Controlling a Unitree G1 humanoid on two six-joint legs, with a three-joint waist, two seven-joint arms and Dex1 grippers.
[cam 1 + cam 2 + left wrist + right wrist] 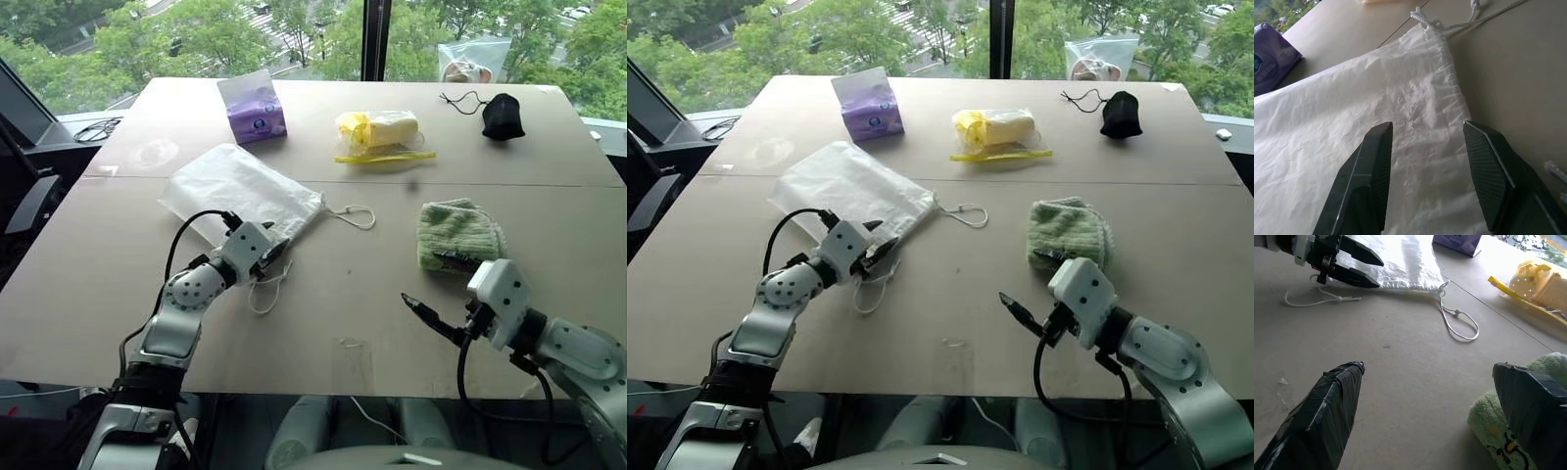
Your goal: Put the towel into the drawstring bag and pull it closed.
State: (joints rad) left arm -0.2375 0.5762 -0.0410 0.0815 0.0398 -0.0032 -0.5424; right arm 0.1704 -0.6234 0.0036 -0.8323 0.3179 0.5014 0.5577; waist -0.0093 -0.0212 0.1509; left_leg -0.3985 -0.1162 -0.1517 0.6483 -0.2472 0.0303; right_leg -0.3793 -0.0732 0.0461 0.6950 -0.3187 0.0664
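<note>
The opening step is in hand: the left hand (275,251), fingers parted and empty, sits at the mouth of the drawstring bag (240,191), flat on the desk (323,323); the right hand (431,318), wide open and empty, hovers just beside the towel (458,233), well apart from the bag, which likely needs its mouth pinched and lifted next.

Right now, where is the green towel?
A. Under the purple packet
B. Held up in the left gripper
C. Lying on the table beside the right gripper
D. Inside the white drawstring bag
C: the towel lies on the table next to the open right gripper, apart from the drawstring bag.
</note>
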